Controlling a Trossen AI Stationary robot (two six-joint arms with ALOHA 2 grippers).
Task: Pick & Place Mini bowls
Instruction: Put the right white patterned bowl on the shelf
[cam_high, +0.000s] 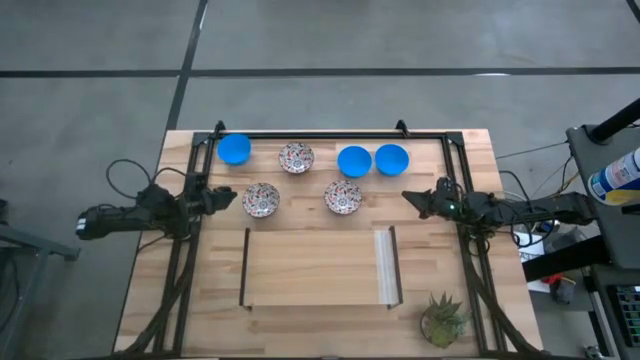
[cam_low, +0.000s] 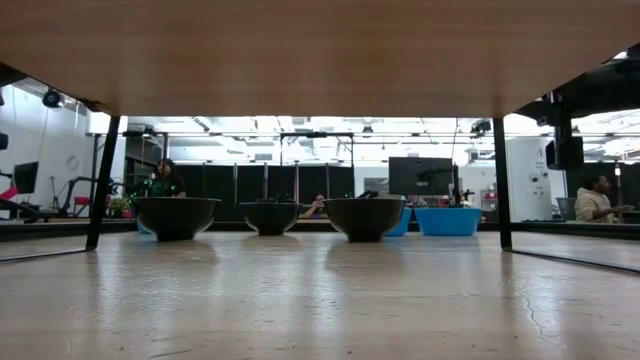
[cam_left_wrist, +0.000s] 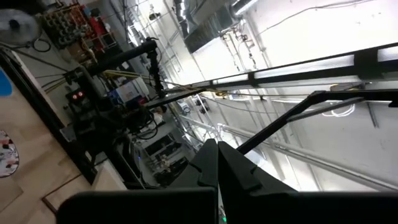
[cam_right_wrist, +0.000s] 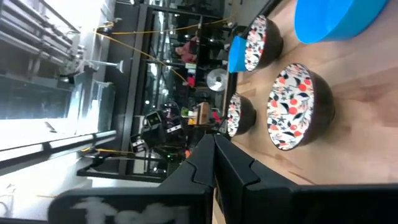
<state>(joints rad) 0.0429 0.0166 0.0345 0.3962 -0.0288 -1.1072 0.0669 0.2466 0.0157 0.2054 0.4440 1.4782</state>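
Six mini bowls stand on their bases on the far half of the table. The far row holds a blue bowl (cam_high: 234, 149), a floral bowl (cam_high: 296, 158) and two more blue bowls (cam_high: 354, 161) (cam_high: 391, 158). Nearer stand two floral bowls (cam_high: 261, 199) (cam_high: 343, 197). My left gripper (cam_high: 228, 197) is shut and lies level just left of the left floral bowl, apart from it. My right gripper (cam_high: 408, 196) (cam_right_wrist: 214, 142) is shut too, right of the other floral bowl (cam_right_wrist: 292, 106), with a gap between them. The left wrist view points up at the ceiling past the shut fingers (cam_left_wrist: 217, 163).
A black frame (cam_high: 330, 134) runs along the far edge and both sides of the table. On the near half stands a raised wooden shelf with black legs (cam_high: 245, 268) and a white strip (cam_high: 384, 265) at its right end. A small green plant (cam_high: 443, 318) stands at the near right corner. People sit in the room beyond (cam_low: 598, 200).
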